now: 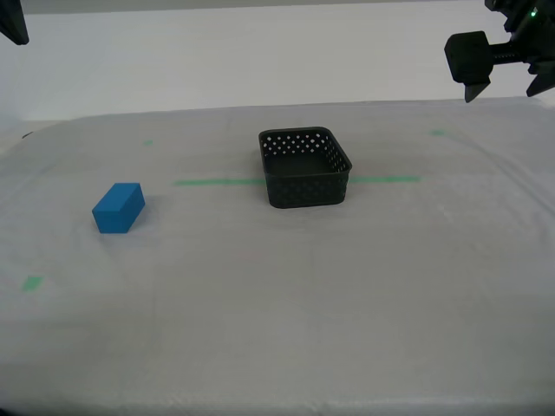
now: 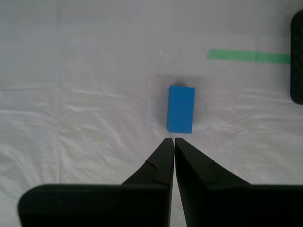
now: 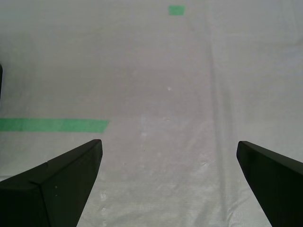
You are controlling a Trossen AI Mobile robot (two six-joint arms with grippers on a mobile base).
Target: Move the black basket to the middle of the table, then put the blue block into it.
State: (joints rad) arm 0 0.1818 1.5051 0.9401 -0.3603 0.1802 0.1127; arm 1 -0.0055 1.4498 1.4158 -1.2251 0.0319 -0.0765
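The black basket (image 1: 304,167) stands upright and empty near the middle of the table (image 1: 277,312), across the green tape line (image 1: 217,182). The blue block (image 1: 119,208) lies on the cloth toward the exterior view's left, well apart from the basket. My second gripper (image 2: 171,140) hovers shut and empty above the cloth, its tips just short of the blue block (image 2: 181,109); the basket's rim (image 2: 297,56) shows at that frame's edge. My first gripper (image 1: 506,87) hangs high at the exterior view's upper right. In its own view the first gripper (image 3: 169,143) is open wide with only cloth between its fingers.
A black part of an arm (image 1: 12,24) shows in the exterior view's top left corner. Small green tape bits (image 1: 33,282) (image 1: 439,132) mark the cloth. The first wrist view shows the tape line's end (image 3: 52,125) and a green bit (image 3: 176,9).
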